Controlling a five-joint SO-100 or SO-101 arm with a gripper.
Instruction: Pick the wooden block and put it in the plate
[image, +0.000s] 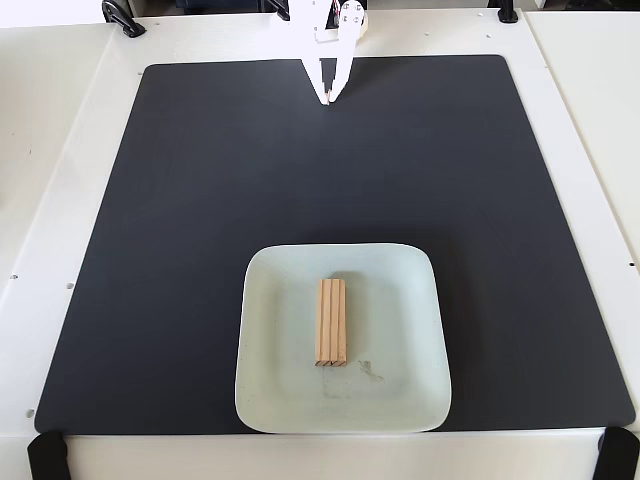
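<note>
The wooden block (331, 322), light tan with lengthwise stripes, lies flat in the middle of the pale mint-green plate (280, 400) near the front of the black mat. My white gripper (328, 98) hangs at the far top centre of the fixed view, well away from the plate. Its two fingertips meet in a point with nothing between them, so it is shut and empty.
A large black mat (200, 200) covers most of the white table (60, 120). Black clamps sit at the front corners (47, 457) and at the back edge (122, 17). A faint smudge marks the plate just right of the block's near end.
</note>
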